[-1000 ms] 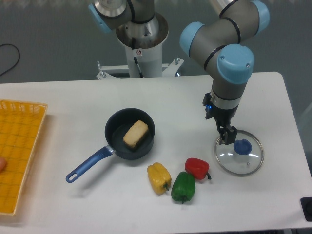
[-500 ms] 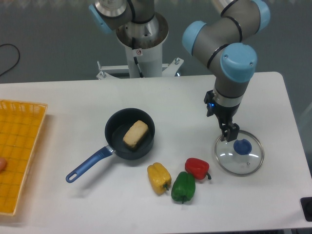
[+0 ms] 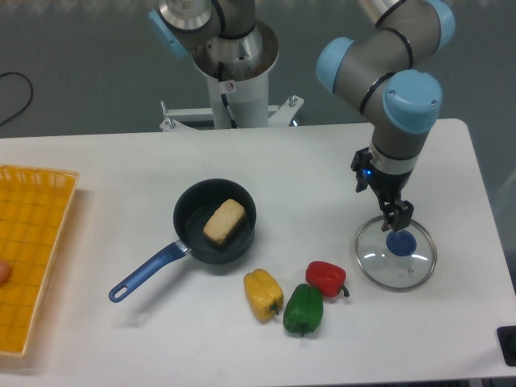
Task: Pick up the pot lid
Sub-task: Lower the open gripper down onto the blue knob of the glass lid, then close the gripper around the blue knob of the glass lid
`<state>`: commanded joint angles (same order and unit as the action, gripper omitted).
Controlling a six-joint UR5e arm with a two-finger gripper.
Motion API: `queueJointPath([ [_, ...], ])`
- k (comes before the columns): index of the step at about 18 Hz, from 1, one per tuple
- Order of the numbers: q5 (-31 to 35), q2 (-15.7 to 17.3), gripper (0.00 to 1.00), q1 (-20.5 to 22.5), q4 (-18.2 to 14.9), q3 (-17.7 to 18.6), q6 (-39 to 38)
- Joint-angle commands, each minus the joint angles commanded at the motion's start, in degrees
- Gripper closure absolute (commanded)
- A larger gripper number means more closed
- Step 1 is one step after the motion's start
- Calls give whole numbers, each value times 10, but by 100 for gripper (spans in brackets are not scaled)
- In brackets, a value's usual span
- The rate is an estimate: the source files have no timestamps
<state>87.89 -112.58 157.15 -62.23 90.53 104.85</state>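
While the pot lid (image 3: 385, 268) lies unmoved, the pincer (image 3: 382, 202), fingers apart, has shifted sideways.

I have the pan (image 3: 189, 205) on the table (image 3: 121, 347), left of centre in my view, its handle (image 3: 147, 272) pointing front-left. Bread (image 3: 224, 222) sits in the pan. Crate (image 3: 39, 242) is at my left edge, left of the pan. Three peppers, grouped front of centre: left pepper (image 3: 263, 295), middle pepper (image 3: 304, 310) nearest me, right pepper (image 3: 326, 279) a bit behind. Pot lid (image 3: 375, 262) lies right of them, slightly farther back, knob (image 3: 401, 243) up.
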Motion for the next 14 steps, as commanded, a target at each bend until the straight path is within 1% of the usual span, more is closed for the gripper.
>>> queueJointPath([
  [2,-2,-6,0,3,3,-4,1],
  [3,-2,-18,0,4,6,-7,1],
  [4,-2,-26,0,0,18,-9,1],
  [6,2,-32,0,-2,34,-8,0],
  [9,1,-40,0,5,40,-11,1],
  [11,0,-46,0,18,43,-11,4],
  [14,2,-52,0,21,42,-7,32],
])
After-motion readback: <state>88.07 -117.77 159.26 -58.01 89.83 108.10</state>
